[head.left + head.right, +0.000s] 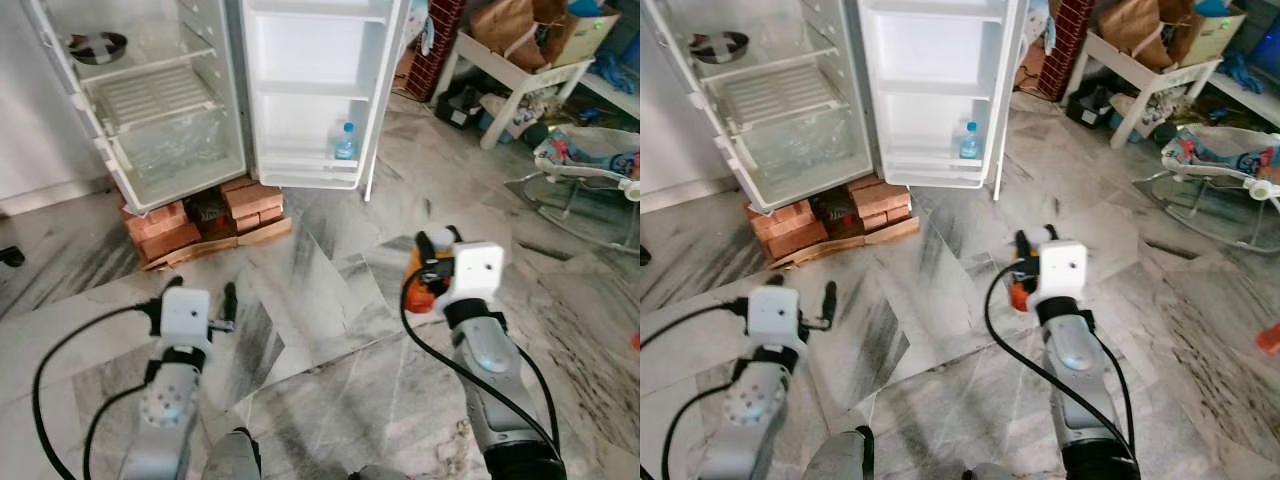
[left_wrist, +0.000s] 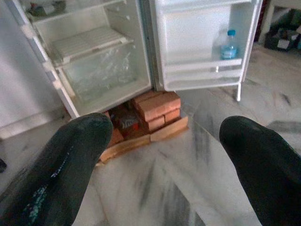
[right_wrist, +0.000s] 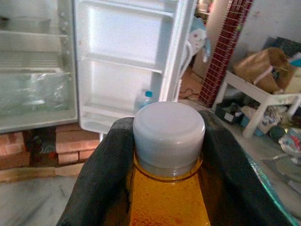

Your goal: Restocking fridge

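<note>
Right gripper is pinching an orange drink bottle at its neck below the white cap, facing the open fridge. Likely heavy, slippery plastic. Left gripper is hanging spread, empty.

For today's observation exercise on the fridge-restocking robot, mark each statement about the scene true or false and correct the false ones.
1. The right gripper holds an orange-filled bottle with a white cap. True.
2. The white fridge stands with its door shut. False: the door is open.
3. A clear water bottle with a blue cap stands on the lower door shelf. True.
4. The left gripper holds a carton. False: it is open and empty.
5. The fridge rests on red bricks. True.
</note>
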Robot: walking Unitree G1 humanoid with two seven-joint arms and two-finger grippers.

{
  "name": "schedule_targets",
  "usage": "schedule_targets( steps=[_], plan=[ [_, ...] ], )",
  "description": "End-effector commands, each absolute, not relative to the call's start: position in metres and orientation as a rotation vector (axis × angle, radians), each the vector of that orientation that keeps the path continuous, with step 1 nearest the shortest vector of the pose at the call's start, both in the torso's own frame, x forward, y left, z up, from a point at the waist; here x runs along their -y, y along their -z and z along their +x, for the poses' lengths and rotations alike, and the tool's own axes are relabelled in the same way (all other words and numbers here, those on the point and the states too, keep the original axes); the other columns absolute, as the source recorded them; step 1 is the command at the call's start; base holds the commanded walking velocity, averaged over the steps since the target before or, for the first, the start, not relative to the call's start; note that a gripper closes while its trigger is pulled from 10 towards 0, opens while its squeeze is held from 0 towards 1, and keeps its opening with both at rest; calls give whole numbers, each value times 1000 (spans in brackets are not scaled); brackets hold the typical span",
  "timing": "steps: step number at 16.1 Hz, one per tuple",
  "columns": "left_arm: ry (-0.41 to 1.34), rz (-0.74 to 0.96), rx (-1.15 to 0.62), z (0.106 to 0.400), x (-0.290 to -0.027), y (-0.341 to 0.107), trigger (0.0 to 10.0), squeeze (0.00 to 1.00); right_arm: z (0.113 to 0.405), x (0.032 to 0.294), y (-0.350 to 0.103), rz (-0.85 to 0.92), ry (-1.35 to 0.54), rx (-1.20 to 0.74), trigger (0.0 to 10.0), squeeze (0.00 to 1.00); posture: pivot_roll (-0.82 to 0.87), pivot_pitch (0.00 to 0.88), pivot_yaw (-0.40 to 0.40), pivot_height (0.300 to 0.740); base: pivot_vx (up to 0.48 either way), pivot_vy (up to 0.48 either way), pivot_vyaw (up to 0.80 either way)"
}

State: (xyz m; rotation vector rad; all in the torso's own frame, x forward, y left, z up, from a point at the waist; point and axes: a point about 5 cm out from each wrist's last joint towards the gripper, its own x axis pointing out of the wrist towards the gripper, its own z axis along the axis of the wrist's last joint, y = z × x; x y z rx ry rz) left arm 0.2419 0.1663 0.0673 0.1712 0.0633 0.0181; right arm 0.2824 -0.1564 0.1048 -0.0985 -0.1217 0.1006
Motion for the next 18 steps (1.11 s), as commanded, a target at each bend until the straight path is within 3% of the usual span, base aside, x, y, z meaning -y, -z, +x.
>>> schedule_targets(
  steps=[1, 9, 18],
  plan=[
    [-14, 161, -53, 245, -164, -70, 10000, 0, 285, 158, -110, -102, -112, 145, 10000, 0, 137, 115, -94, 740, 0, 0, 625],
    [-2, 156, -55, 246, -161, -71, 10000, 0, 286, 153, -111, -80, -157, 149, 10000, 0, 130, 114, -91, 740, 208, 0, 695],
    [-8, 168, -57, 248, -162, -72, 10000, 0, 292, 148, -115, -71, -193, 158, 10000, 0, 136, 125, -87, 740, 279, 0, 0]
  ],
)
